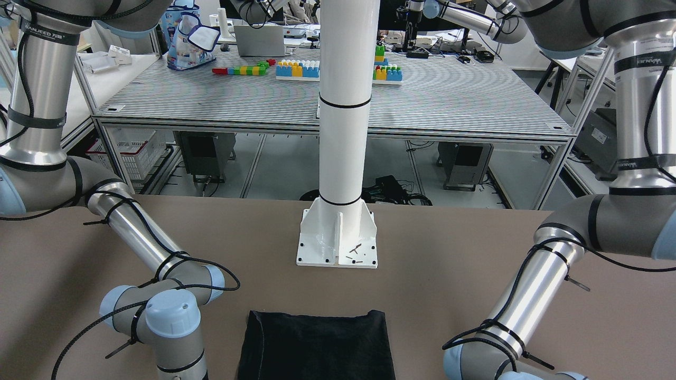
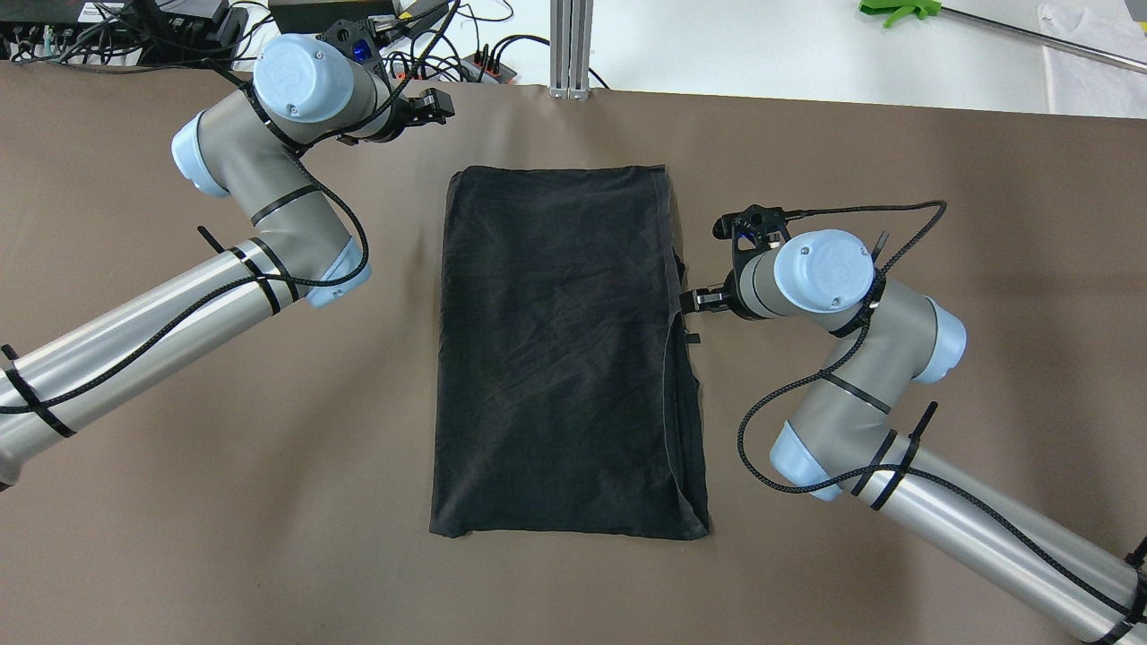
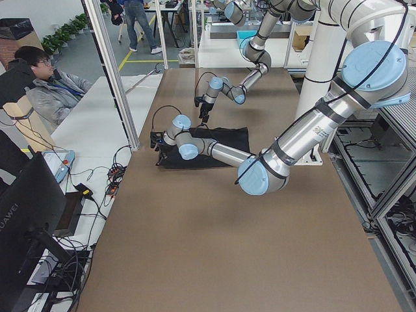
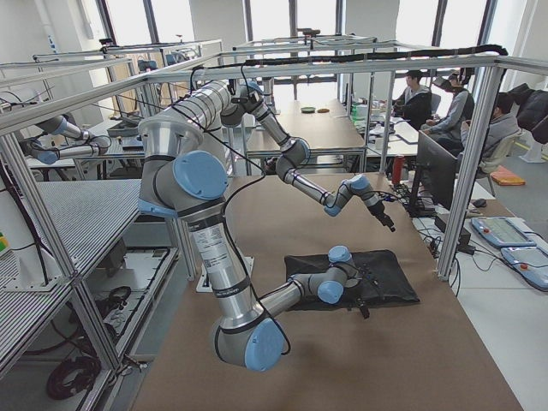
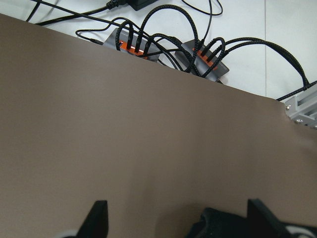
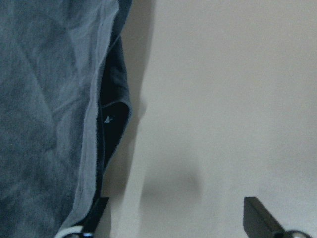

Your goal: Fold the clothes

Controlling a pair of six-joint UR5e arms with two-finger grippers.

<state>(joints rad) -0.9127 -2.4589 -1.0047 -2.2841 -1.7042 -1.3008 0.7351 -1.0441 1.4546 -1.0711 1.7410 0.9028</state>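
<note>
The clothes (image 2: pixel 560 349) are one black garment lying flat as a tall rectangle at the table's middle, with a loose layer showing along its right edge. It also shows in the front view, the clothes (image 1: pixel 317 345) just before the white pillar. My right gripper (image 2: pixel 690 319) stands open at the garment's right edge, about mid-height. In the right wrist view the hem (image 6: pixel 106 124) lies by one finger (image 6: pixel 94 220), with bare table between the jaws. My left gripper (image 2: pixel 444 106) is open beyond the far left corner, holding nothing. A bit of black cloth (image 5: pixel 218 225) shows low between its fingers.
The white pillar (image 1: pixel 343 132) stands on its base plate (image 1: pixel 338 237) at the robot's side of the brown table (image 2: pixel 179 448). Power strips with cables (image 5: pixel 198 54) lie past the far edge, beside an aluminium post (image 2: pixel 571 45). A seated person (image 3: pixel 45 84) is off that edge.
</note>
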